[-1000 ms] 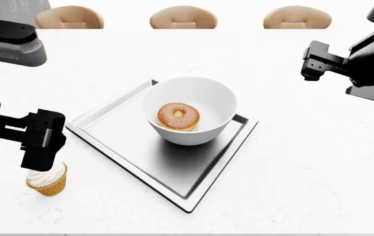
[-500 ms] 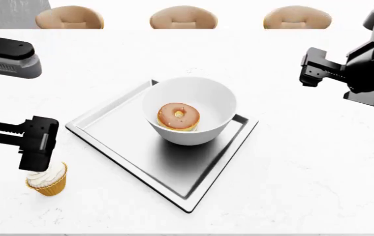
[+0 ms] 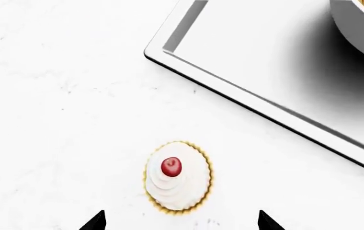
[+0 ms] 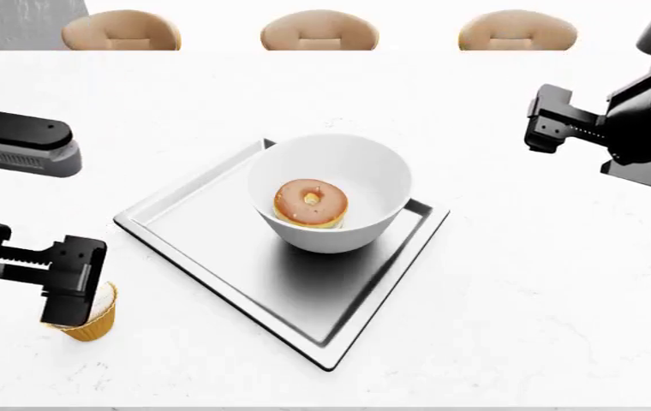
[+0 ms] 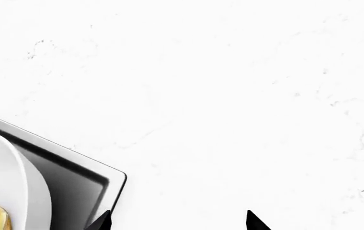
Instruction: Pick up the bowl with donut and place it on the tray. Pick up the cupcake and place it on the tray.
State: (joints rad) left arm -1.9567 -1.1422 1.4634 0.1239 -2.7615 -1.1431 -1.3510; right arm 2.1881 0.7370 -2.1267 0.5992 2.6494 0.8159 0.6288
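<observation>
Head view shows the round, deep, shiny white bowl (image 4: 329, 190) sitting on the big flat square silvery tray (image 4: 206, 231), with the ring donut with tan-orange glaze (image 4: 311, 203) lying inside it. So the first job looks done. The small cupcake with a golden-yellow wrapper, white swirly frosting and a red cherry (image 3: 177, 176) is not on the tray yet. It stands upright on the white bench (image 4: 531, 300), just off the tray's near left edge.

The left gripper (image 4: 72, 293) hangs right over the cupcake and hides most of it from the head camera. Only part of the yellow wrapper peeks out below. In the left wrist view the two dark fingers (image 3: 95, 221) are spread wide, with nothing held. The cupcake sits between their tips but a bit ahead of them, toward the tray, not touching either one. The cherry points straight up at the camera, so the cupcake's tall way runs up and down. I think the fingers need to go down around it and slide a little forward before they squeeze.

The right gripper (image 4: 545, 122) is far away on the other side of the tray, up in the air. Its fingers are spread too and hold nothing. The left arm is much closer, so it should do the picking.
</observation>
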